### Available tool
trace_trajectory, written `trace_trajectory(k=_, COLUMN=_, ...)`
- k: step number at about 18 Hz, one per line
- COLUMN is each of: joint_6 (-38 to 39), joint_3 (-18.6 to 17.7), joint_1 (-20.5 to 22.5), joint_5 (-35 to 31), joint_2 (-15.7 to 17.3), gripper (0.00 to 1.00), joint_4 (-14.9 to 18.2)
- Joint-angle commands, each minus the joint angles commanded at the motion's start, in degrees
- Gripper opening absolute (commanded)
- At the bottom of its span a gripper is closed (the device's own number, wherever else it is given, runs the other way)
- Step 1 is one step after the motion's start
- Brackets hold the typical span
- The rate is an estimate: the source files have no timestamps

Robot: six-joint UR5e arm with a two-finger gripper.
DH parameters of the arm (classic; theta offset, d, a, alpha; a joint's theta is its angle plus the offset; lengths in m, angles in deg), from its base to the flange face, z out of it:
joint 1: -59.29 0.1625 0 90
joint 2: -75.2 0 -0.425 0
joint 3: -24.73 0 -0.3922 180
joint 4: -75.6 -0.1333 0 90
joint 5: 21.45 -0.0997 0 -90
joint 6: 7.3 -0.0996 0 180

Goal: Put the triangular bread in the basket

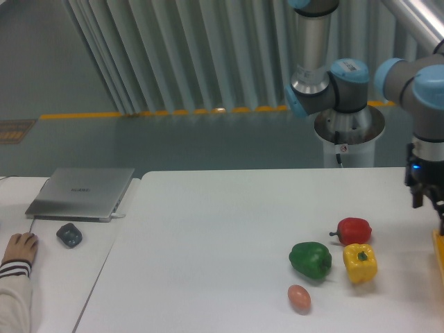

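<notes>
While my arm hangs at the right edge of the view, the scene reads so:

Gripper: mine (431,201) hangs well above the table at the far right, partly cut off by the frame; I cannot tell whether the fingers are spread or closed, or whether anything is between them.
Bread: I cannot make it out anywhere on the table (229,229).
Basket: only a thin orange-yellow strip (439,257) shows at the right edge, just below my gripper.
Red pepper: it (354,229) lies left of my gripper, its stem pointing left.
Yellow pepper: it (360,263) sits just in front of the red one, touching or nearly so.
Green pepper: it (310,259) lies just left of the yellow one.
Egg: small and tan (299,297), near the front edge, just in front of the green pepper.
Laptop: closed and silver (82,192), on the side table at the left.
Dark object: a small lump (69,234) in front of the laptop.
Hand: a person's hand (19,248) rests at the far left, sleeve striped.
</notes>
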Motion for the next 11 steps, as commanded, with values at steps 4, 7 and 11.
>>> trace_trajectory(k=4, joint_6=0.0, joint_3=0.2, joint_1=1.5, joint_5=-0.6, joint_2=1.6, gripper=1.0, joint_4=4.1)
trace_trajectory(k=7, joint_6=0.0, joint_3=0.2, joint_1=1.5, joint_5=-1.2, joint_2=1.7, gripper=1.0, joint_4=4.9)
trace_trajectory(k=11, joint_6=-0.1, joint_3=0.2, joint_1=2.2, joint_5=-1.2, joint_2=1.8, gripper=1.0, joint_4=4.9)
